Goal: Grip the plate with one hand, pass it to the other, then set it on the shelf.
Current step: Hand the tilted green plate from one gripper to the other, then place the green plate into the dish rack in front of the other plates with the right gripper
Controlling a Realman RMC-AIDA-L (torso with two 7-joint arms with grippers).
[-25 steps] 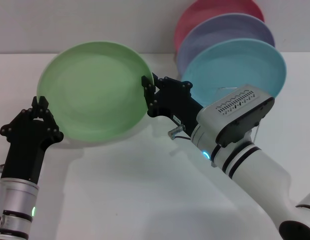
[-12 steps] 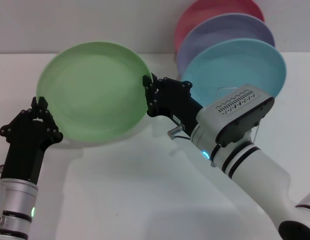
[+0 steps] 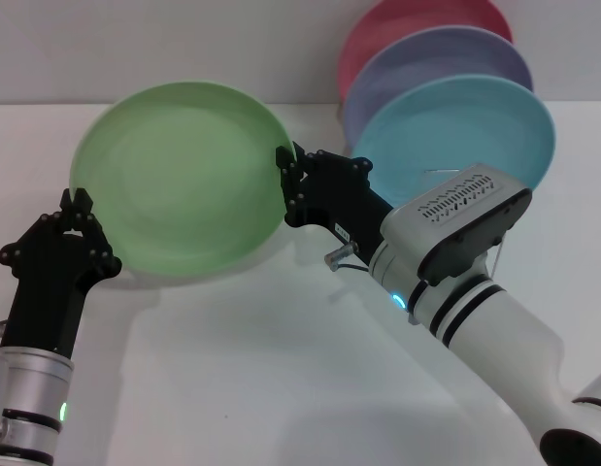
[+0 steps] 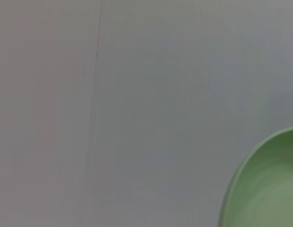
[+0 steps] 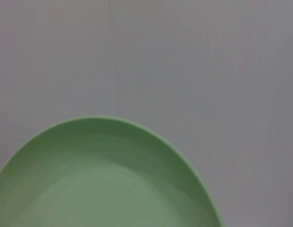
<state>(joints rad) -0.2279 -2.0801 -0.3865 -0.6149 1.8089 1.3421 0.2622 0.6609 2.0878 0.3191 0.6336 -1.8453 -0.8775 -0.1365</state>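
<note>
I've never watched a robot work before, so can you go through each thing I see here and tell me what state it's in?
Green plate: lifted off the table, tilted, gripped at both rim edges.
Left end effector: shut on the plate's left rim.
Right end effector: shut on the plate's right rim.
Turquoise plate: standing on edge, front of the row.
Lavender plate: standing behind it.
Pink plate: standing rearmost.

White table point(image 3: 232, 379); at its far right, wire shelf point(image 3: 446, 177) with turquoise-blue plate point(image 3: 465, 131), lavender plate point(image 3: 426, 58)
</note>
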